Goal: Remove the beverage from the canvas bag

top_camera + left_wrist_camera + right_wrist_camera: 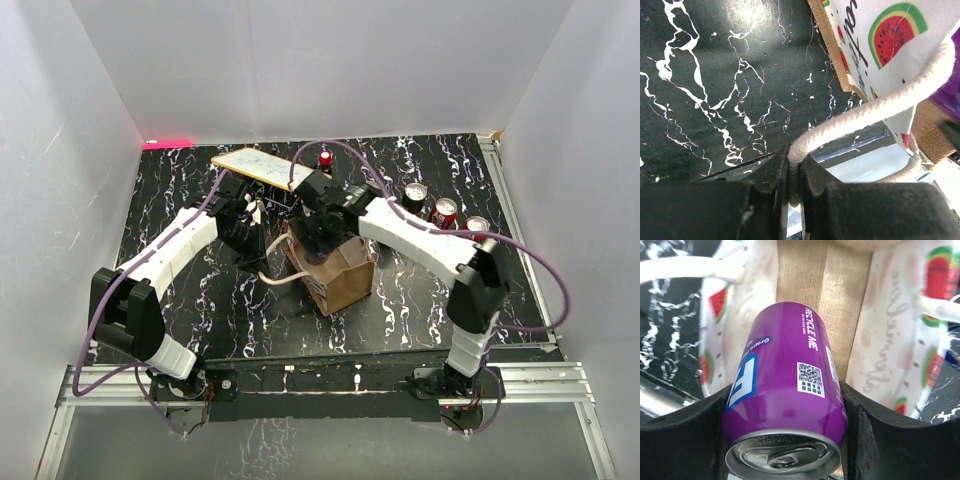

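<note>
The canvas bag (343, 278) stands mid-table, brown with a watermelon print (880, 35). My left gripper (794, 172) is shut on one cream rope handle (865, 112), the rope pinched between its black fingers just left of the bag (258, 215). My right gripper (318, 232) reaches into the bag's mouth from above. In the right wrist view a purple beverage can (785, 385) lies between its jaws (784, 399), silver top toward the camera, both pads against the can's sides. Behind the can shows the bag's brown inside (805, 285).
Three cans (416, 193) (443, 211) (477, 226) stand at the back right near the right arm. A pale flat board (262, 166) and a small red-topped thing (325, 158) lie at the back. White walls close in three sides.
</note>
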### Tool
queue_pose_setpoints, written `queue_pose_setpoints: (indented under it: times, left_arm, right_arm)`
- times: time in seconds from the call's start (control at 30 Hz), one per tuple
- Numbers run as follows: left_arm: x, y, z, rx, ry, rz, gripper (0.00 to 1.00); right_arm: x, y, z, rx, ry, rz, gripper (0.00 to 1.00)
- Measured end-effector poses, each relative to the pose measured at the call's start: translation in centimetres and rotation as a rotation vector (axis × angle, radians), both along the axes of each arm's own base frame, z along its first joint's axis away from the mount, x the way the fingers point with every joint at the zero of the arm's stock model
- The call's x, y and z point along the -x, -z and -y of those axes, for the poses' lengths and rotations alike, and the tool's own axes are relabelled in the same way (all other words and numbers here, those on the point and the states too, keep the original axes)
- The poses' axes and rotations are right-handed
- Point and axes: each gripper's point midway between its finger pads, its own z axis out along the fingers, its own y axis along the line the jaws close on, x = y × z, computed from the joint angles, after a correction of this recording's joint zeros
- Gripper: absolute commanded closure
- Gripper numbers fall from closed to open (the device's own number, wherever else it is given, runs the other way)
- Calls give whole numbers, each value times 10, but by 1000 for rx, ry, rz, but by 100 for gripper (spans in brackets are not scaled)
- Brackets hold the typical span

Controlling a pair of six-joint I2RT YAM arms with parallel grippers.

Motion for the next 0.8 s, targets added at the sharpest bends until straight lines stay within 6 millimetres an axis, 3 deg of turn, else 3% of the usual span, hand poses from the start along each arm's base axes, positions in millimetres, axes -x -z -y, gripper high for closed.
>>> queue_pose_setpoints:
  times: [0.2, 0.33, 0.4, 0.6, 0.8]
  left_arm:
    - [0, 0, 0, 2, 0, 0, 100]
    - [0, 0, 1, 4, 1, -1, 100]
    - [0, 0, 1, 5, 1, -2, 100]
    - [1, 1, 1, 6, 2, -4, 100]
    - [2, 2, 0, 4, 2, -9, 100]
  right_arm:
    - [-1, -94, 12, -200, 49, 232, 85]
    - [5, -147, 45, -290, 143, 408, 87]
    - [8, -159, 62, -301, 184, 470, 87]
    - [10, -160, 102, -240, 285, 568, 92]
    - [15, -135, 120, -179, 327, 564, 92]
